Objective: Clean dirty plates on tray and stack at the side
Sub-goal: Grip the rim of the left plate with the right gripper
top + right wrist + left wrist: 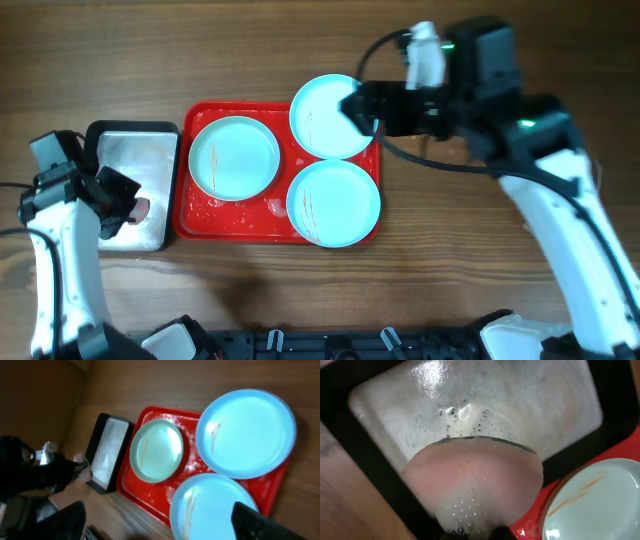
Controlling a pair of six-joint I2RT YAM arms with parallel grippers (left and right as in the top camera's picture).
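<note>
Plates [235, 157] — three, red-smeared — are set on the red tray [240, 228], one overhanging its far right corner. Left tool [118, 192] is clamped on a pink sponge [475, 480] over the foamy pan [130, 150]; right tool [352, 105] is held wide above the overhanging plate.

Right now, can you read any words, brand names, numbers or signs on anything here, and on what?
None can be read: no words, numbers or logos show on the large glossy red plastic tray, the three round pale mint-blue plastic plates, the black-rimmed silvery metal pan, the pink soapy sponge or the robot's arms.
</note>
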